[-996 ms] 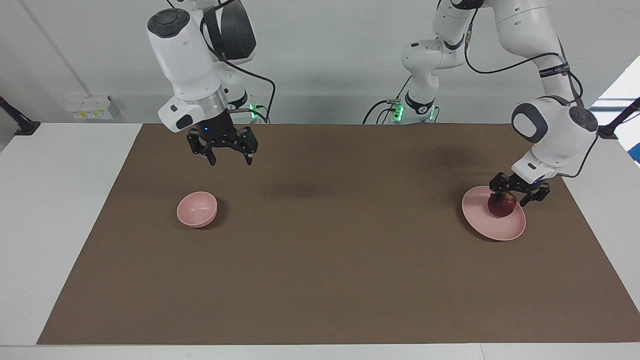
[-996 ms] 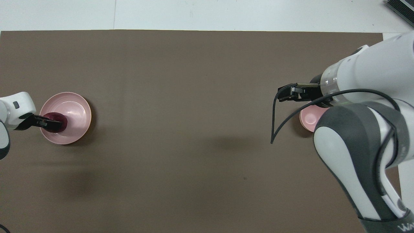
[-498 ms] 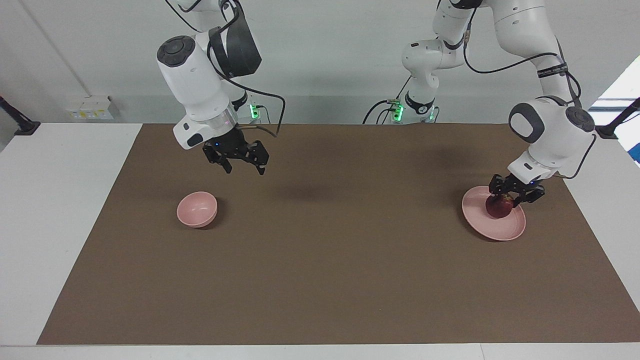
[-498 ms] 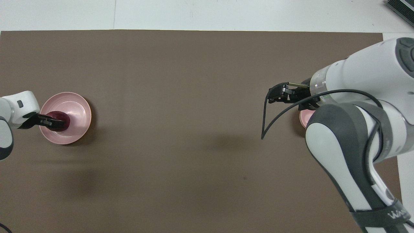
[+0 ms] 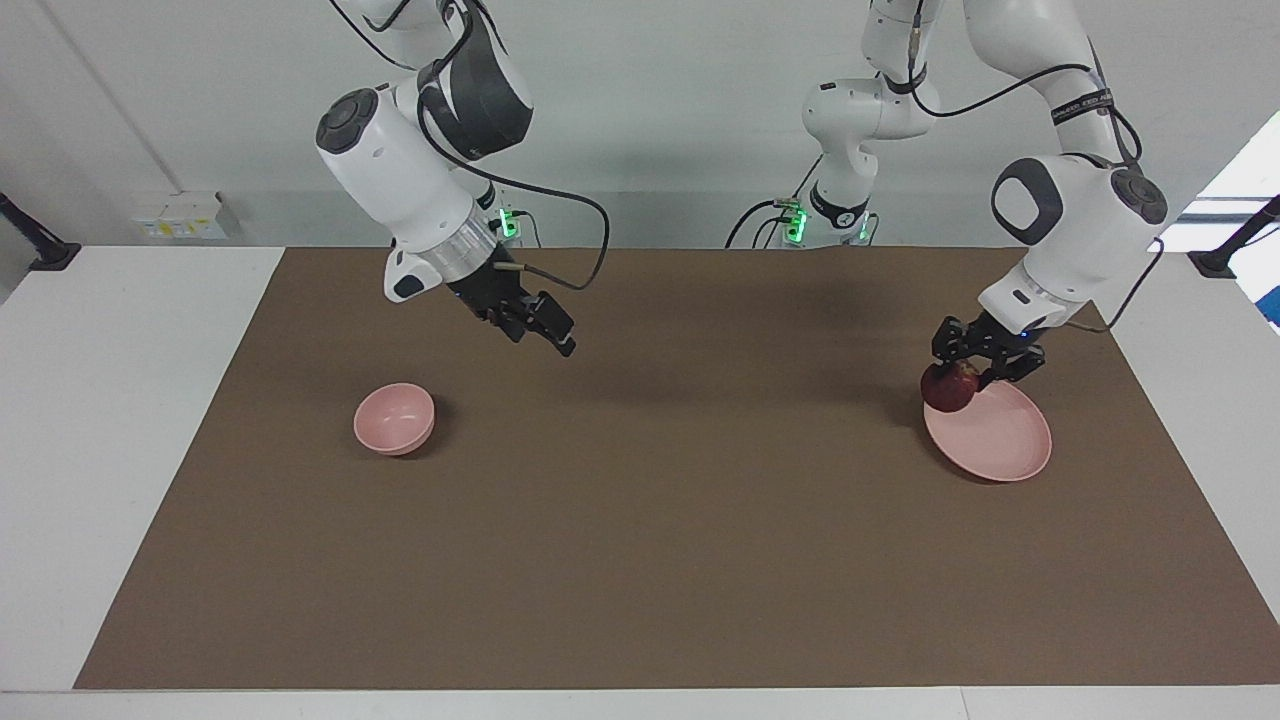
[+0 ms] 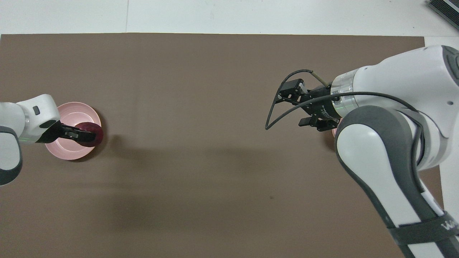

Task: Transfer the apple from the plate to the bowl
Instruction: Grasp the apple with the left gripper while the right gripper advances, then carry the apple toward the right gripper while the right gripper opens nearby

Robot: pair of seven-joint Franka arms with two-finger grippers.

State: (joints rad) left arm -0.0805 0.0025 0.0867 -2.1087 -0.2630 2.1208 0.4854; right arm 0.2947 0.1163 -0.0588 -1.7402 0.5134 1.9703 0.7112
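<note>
Apple (image 5: 947,388) clamped in left gripper (image 5: 975,368), lifted off plate (image 5: 1000,440) near its 10 o'clock rim. Carry to bowl (image 5: 394,418) not done yet. Right gripper (image 5: 545,335) wide, empty, over counter (image 5: 640,560).

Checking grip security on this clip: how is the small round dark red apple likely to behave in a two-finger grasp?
The small round dark red apple looks firm, keeping its shape in the shut left gripper. Its smooth curved skin could slip. Released over the flat pale pink plate, it would probably roll.

left tool (image 5: 968,372) clamped, raised; right tool (image 5: 540,331) spread, aloft
</note>
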